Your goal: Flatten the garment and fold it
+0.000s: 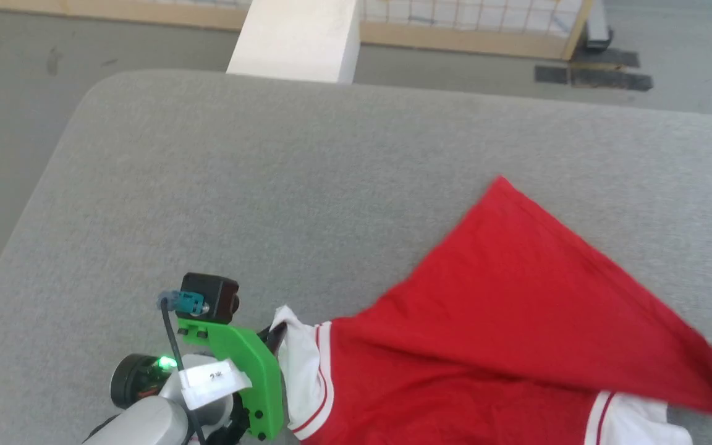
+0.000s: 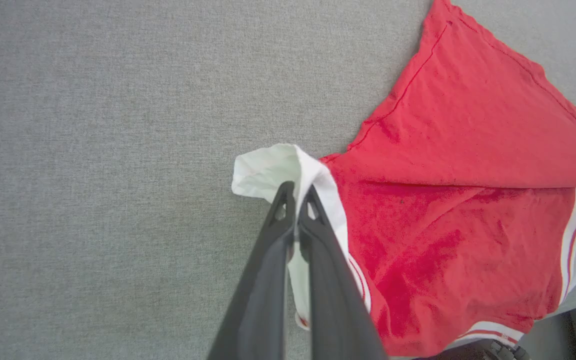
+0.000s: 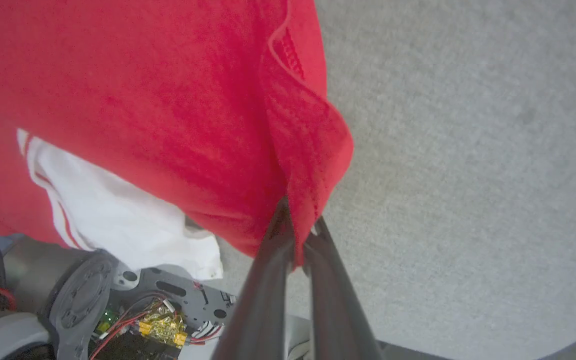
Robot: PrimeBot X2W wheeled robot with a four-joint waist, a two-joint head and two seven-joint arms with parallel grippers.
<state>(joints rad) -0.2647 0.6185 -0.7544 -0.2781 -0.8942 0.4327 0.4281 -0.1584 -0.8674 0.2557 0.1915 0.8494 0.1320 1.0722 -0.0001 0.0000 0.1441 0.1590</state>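
The garment [image 1: 517,296] is a red T-shirt with white sleeves and striped trim, lying partly bunched on the grey padded table [image 1: 269,185] at the lower right. Its red hem is pulled up into a peak toward the far side. My left gripper [image 1: 274,335] sits at the lower left beside the white sleeve. In the left wrist view the gripper [image 2: 295,192] is shut on that white sleeve [image 2: 268,170], with the red body [image 2: 468,150] spreading to the right. In the right wrist view my right gripper [image 3: 300,225] is shut on a red edge of the garment [image 3: 143,100], lifted off the table.
The grey table top [image 2: 93,150] stretches wide to the left and far side. Beyond its far edge stand a white post [image 1: 297,37] and a wood-framed mesh fence [image 1: 479,25] on grey floor. The robot's base [image 3: 143,320] shows under the hanging cloth.
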